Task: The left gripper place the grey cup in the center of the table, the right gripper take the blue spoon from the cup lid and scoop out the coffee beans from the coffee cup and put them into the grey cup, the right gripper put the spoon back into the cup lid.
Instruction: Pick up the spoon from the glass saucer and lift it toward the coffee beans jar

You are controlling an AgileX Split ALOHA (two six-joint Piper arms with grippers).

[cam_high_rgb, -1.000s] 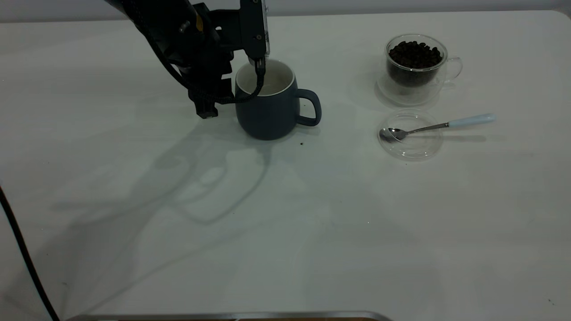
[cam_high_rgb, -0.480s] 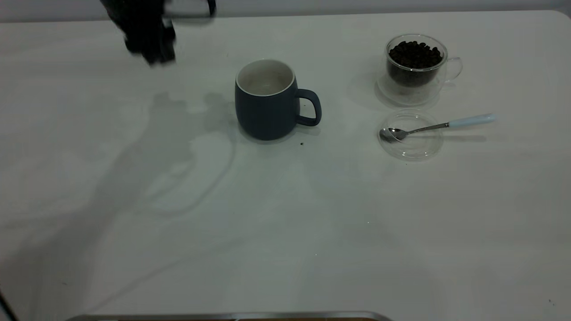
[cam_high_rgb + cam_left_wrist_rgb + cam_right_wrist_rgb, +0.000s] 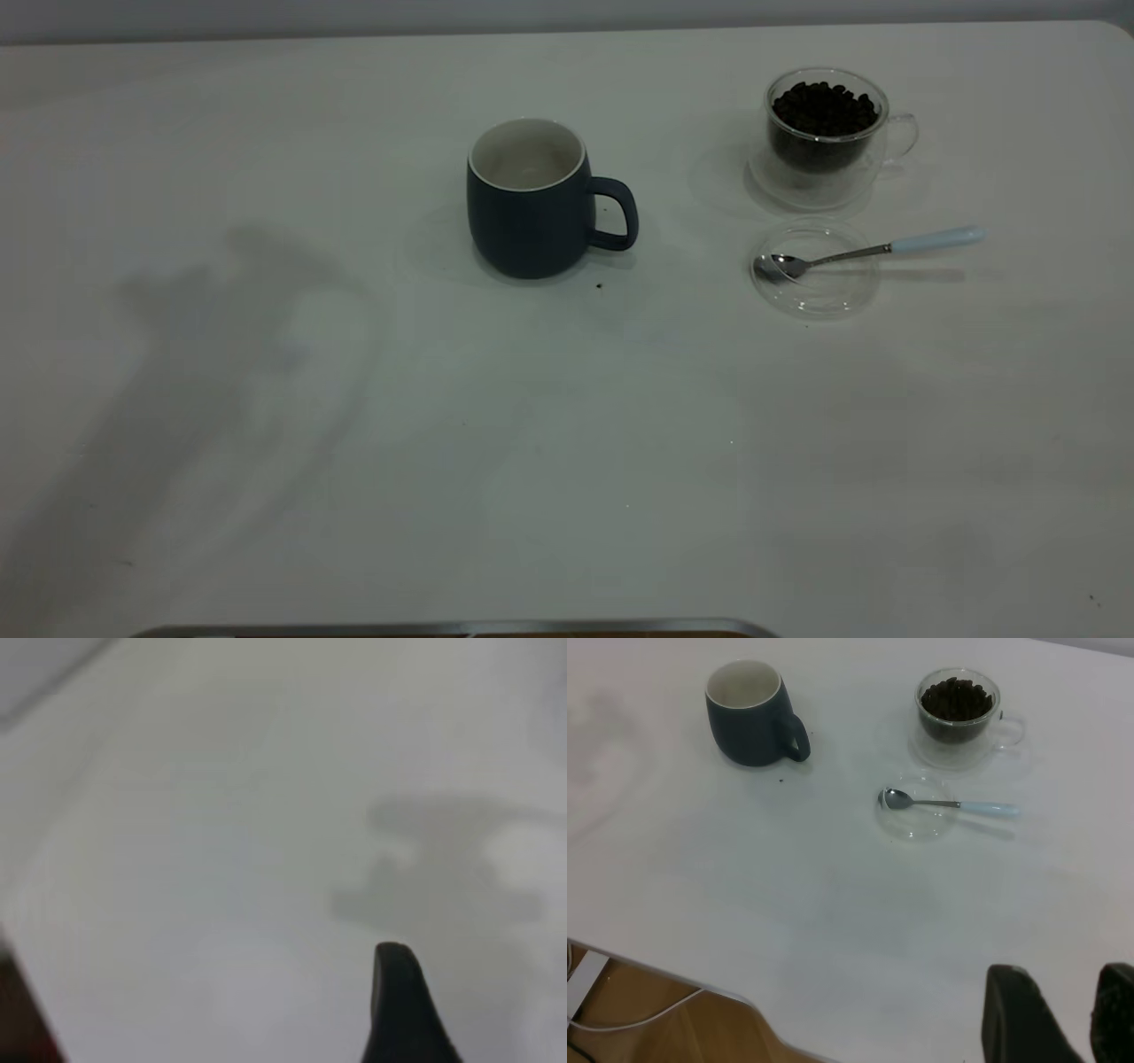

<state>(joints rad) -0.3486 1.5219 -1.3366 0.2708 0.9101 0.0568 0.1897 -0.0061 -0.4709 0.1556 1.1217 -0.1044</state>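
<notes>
The right claw (image 3: 1056,1014) is slightly parted, empty; the left claw is wide open, empty. The blue spoon (image 3: 866,251) is best gripped by its handle — clear of the cup lid (image 3: 815,268).

Neither arm in exterior view. Left gripper (image 3: 403,1010): single dark fingertip showing in left wrist view, raised above table surface, holding nothing visible. Right gripper (image 3: 1067,1014): two dark fingertips (image 3: 1019,1019) at frame edge in right wrist view, narrow gap between them, nothing held, high above table.
</notes>
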